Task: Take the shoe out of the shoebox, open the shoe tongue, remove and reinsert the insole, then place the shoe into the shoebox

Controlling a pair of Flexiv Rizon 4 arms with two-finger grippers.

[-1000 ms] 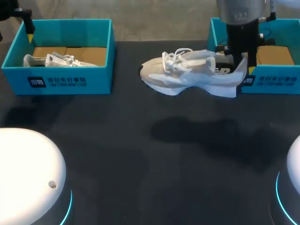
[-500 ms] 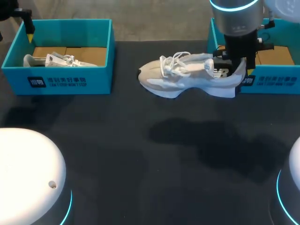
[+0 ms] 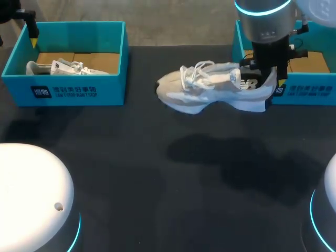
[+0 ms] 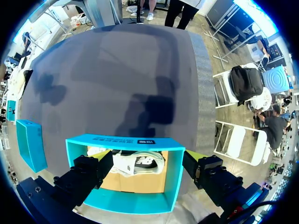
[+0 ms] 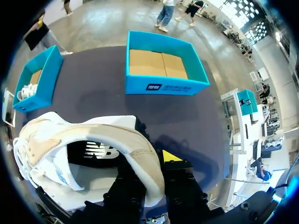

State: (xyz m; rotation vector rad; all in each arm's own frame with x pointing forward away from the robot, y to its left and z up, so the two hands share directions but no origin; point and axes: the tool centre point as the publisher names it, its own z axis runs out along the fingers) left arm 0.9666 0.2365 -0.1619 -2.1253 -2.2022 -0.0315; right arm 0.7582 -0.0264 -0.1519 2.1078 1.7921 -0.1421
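Hanging clear of the bench [image 3: 157, 173], the shoe [image 3: 210, 86] is held at its heel by the right tool [image 3: 273, 73], whose fingers are clamped on the heel collar from both sides. The toe points toward the left arm's side, laces uppermost, and the shoe's shadow falls on the bench below. The shoe is just in front of the right shoebox [image 3: 310, 94], outside its walls. The left tool [image 4: 147, 170] stands above the left shoebox [image 3: 79, 92], fingers wide apart. A second shoe [image 3: 58, 67] lies inside that box.

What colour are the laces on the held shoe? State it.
White laces, on the pale grey-and-white shoe; clearest in the head view.
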